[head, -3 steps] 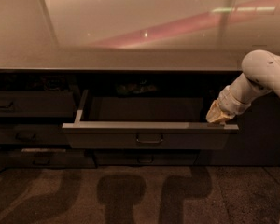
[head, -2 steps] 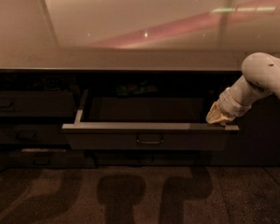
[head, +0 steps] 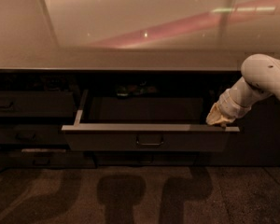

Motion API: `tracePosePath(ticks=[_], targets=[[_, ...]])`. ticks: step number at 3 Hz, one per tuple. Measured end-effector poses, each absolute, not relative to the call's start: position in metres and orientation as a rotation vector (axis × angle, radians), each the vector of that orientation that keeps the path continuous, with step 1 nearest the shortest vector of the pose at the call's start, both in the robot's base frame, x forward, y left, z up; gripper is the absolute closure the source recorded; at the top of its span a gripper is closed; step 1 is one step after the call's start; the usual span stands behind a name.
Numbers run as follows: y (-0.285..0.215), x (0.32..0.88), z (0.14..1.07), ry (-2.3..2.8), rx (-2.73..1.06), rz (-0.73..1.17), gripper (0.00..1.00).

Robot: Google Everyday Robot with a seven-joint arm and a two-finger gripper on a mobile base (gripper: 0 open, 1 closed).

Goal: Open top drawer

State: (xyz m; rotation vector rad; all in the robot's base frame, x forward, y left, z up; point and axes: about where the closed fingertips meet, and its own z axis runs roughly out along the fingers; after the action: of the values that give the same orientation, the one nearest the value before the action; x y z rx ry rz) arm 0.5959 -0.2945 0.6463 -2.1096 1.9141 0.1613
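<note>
Standing before the unit in the single camera view: the top drawer (head: pixel 98 141) is pulled well out from the cabinet, below the front edge of the counter (head: pixel 130 59). Its flat dark front faces the room, with a small rectangular loop handle (head: pixel 150 141) at centre. The shallow interior is exposed and lies in shadow. A few small items (head: pixel 130 90) sit in the dark recess behind it; what they are cannot be made out.

The end effector (head: pixel 218 119) sits at the right end of the drawer's upper rim, touching or just above it, inside the front panel. Whether it is apart, together or clamped on the rim cannot be told from here. The pale arm (head: pixel 261 78) enters from the right edge and slopes down to it.

To the left, three narrower drawer fronts (head: pixel 28 104) (head: pixel 23 135) with similar handles stand flush and closed, one above the other. The floor (head: pixel 130 195) below carries dark shadows under the open drawer.
</note>
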Motion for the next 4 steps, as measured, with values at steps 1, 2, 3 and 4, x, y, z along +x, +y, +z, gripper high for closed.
tracePosePath(ticks=[1, 2, 3, 4], targets=[[-0.294, 0.596, 0.647, 1.914, -2.109, 0.161, 0.19], [-0.292, 0.596, 0.648, 1.916, -2.109, 0.159, 0.0], [-0.287, 0.598, 0.649, 1.916, -2.109, 0.159, 0.0], [-0.307, 0.583, 0.673, 1.99, -2.021, -0.014, 0.0]])
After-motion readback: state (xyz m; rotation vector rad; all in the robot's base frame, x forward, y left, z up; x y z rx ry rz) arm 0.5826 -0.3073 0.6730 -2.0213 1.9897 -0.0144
